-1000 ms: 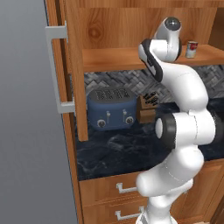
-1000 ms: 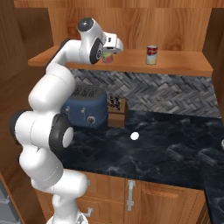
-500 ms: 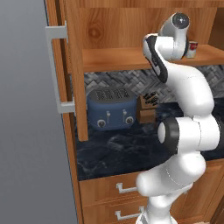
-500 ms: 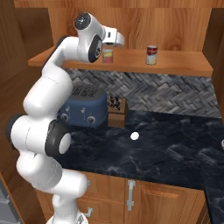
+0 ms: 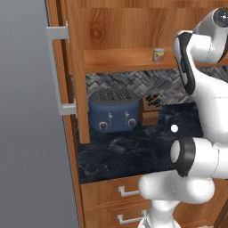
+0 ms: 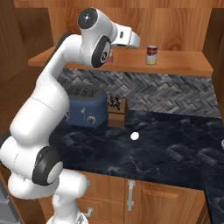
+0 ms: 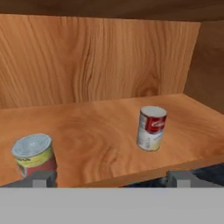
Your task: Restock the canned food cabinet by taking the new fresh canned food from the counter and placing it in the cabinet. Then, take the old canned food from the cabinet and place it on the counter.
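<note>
While both cans stand upright on the cabinet shelf (image 7: 105, 140), gripper (image 7: 111, 178) spread empty — dark marbled counter (image 6: 175, 144) below.

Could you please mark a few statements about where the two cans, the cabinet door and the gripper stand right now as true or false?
1. The yellow-green can stands on the cabinet shelf. True.
2. The red-and-white can lies on its side on the counter. False: it stands upright on the shelf.
3. The gripper is shut on the yellow-green can. False: its fingers stand wide apart with nothing between them.
4. The two cans touch each other. False: bare shelf lies between them.
5. The cabinet door stands open. True.
6. A blue toaster sits on the counter under the shelf. True.
</note>
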{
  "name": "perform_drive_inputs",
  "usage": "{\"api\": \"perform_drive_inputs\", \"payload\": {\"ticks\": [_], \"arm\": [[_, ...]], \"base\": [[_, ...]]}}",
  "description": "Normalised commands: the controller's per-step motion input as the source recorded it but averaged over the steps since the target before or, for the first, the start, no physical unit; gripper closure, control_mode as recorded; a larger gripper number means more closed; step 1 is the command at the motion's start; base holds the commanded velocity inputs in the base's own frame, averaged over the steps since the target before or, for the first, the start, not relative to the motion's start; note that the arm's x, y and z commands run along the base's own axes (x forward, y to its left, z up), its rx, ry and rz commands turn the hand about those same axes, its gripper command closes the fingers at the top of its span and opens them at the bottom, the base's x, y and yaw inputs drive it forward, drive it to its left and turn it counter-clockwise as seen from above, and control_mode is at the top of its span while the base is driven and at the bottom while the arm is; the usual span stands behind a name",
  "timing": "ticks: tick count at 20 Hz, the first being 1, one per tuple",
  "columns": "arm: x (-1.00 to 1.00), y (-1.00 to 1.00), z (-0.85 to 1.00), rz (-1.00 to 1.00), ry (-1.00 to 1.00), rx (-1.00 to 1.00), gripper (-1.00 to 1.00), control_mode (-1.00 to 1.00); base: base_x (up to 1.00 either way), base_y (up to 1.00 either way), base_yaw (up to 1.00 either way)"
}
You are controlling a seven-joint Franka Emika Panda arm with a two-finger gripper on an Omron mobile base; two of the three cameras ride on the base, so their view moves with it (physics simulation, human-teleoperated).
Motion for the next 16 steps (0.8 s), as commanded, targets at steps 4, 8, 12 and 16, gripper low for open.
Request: {"api": "perform_drive_inputs", "payload": {"ticks": [4, 8, 12, 16], "arm": [[-0.79, -1.0, -0.57, -0.04, 0.02, 0.01, -1.0, -1.0], [-0.28, -0.79, -0.33, -0.02, 0.03, 0.04, -1.0, -1.0], [0.14, -0.01, -0.1, 0.0, 0.01, 0.03, -1.0, -1.0], [0.46, 0.0, -0.05, 0.0, 0.05, 0.0, -1.0, -1.0]], "base": [[0.0, 0.0, 0.0], [0.0, 0.0, 0.0], [0.0, 0.0, 0.0], [0.0, 0.0, 0.0]]}}
